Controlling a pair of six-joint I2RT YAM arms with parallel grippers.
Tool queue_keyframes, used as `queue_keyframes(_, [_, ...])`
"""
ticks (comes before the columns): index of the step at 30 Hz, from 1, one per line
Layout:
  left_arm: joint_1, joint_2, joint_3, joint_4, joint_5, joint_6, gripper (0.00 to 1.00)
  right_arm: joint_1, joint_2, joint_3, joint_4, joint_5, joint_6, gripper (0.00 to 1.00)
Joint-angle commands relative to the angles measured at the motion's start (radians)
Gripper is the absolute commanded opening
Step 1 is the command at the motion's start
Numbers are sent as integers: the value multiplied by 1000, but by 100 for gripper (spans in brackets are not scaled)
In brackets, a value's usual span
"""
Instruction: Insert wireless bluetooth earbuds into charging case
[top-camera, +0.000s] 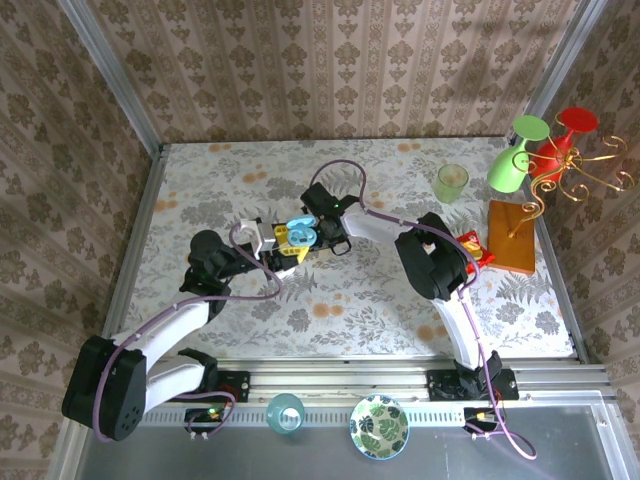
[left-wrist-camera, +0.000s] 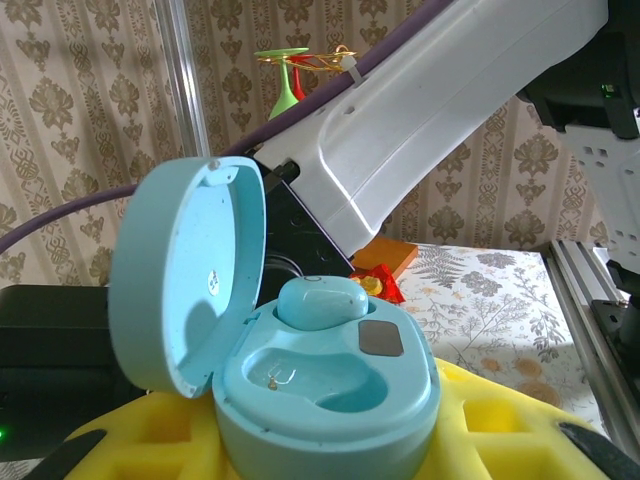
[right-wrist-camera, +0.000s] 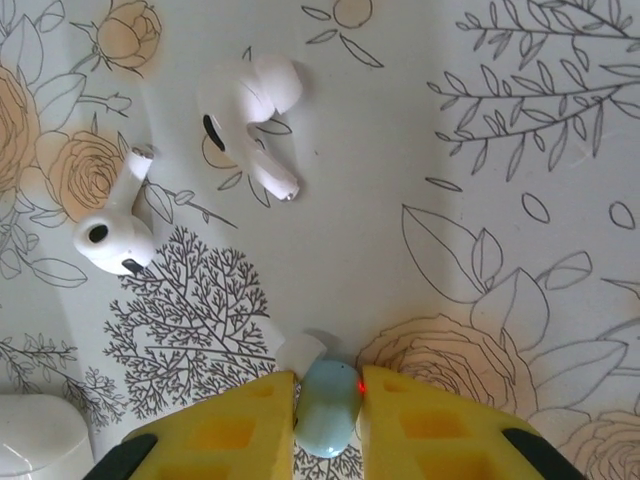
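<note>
My left gripper (left-wrist-camera: 330, 455) is shut on a light teal hinged charging case (left-wrist-camera: 330, 400), held between its yellow fingers (left-wrist-camera: 520, 440). The lid (left-wrist-camera: 190, 270) stands open. One teal earbud (left-wrist-camera: 320, 300) sits in the far socket, and the near socket (left-wrist-camera: 310, 375) holds nothing. In the top view the case (top-camera: 300, 234) hangs over the table's middle, close to the right arm's wrist. Down at the tablecloth, my right gripper (right-wrist-camera: 328, 385) is shut on a second teal earbud (right-wrist-camera: 328, 410) with a white tip (right-wrist-camera: 300, 355); both yellow pads press its sides.
Two white stemmed earbuds (right-wrist-camera: 250, 105) (right-wrist-camera: 110, 235) lie ahead of the right gripper, and a white case (right-wrist-camera: 35, 440) sits at its lower left. A green cup (top-camera: 451, 182), goblets (top-camera: 515, 160), a wooden board (top-camera: 515, 235) and a snack packet (top-camera: 475, 250) stand at the right.
</note>
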Motion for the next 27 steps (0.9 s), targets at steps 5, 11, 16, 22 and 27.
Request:
queue_keyframes(5, [-6, -13, -2, 11, 1, 9, 23, -15, -186, -192, 49, 49, 11, 21])
queue_keyframes(11, [-15, -8, 8, -11, 3, 26, 23, -58, -367, -472, 128, 89, 65, 21])
queue_keyframes(16, [-48, 14, 21, -15, 6, 41, 23, -98, -515, -680, 132, 88, 84, 21])
queue_keyframes(22, [-63, 55, 38, 21, 15, 32, 23, -107, -597, -821, 141, 63, 132, 22])
queue_keyframes(27, [-69, 73, 49, 32, 26, 23, 23, -108, -613, -865, 200, 21, 182, 26])
